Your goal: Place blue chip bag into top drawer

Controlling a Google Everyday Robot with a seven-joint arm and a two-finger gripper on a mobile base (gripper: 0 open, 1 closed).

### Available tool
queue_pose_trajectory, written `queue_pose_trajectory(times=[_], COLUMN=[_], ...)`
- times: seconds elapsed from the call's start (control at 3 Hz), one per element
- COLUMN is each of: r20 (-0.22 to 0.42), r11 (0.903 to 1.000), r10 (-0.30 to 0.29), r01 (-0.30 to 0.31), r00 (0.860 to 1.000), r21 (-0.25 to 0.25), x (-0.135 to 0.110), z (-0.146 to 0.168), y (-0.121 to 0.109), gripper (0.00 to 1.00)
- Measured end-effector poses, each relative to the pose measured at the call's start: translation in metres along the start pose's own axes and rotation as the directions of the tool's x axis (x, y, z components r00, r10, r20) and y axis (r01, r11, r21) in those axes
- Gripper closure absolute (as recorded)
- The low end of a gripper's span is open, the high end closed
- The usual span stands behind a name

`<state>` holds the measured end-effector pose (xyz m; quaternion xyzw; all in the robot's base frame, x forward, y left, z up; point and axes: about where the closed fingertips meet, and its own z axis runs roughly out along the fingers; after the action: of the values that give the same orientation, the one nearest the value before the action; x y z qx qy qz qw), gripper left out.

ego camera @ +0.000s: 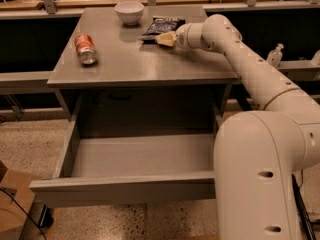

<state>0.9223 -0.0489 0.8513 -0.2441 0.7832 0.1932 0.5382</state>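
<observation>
A white robot arm stretches from the right over a grey table [130, 66]. Its gripper [165, 39] meets the near edge of the blue chip bag [162, 25], which lies flat at the table's back, just beyond the gripper. Whether the gripper is open, shut or holding the bag cannot be told, and it hides part of that edge. The top drawer [140, 156] hangs open below.

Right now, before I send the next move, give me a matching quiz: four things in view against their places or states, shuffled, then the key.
1. blue chip bag
2. red soda can
3. top drawer
4. gripper

A. pulled open under the table
B. at the bag's near edge
C. at the table's back, right of the white bowl
D. lying on its side, on the table's left

Pairs: 1-C, 2-D, 3-A, 4-B.
</observation>
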Motion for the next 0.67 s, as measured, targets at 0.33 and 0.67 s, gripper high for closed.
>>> queue_pose_trajectory(times=[0.33,0.67], r20=[0.015,0.036], r11=[0.9984,0.9940], r10=[-0.056,-0.109], r01=[0.056,0.109], r00=[0.998,0.993], r21=[0.005,0.002], x=[-0.014,-0.032], z=[-0.010,-0.031], y=[0.004,0.013], gripper=[0.72,0.95])
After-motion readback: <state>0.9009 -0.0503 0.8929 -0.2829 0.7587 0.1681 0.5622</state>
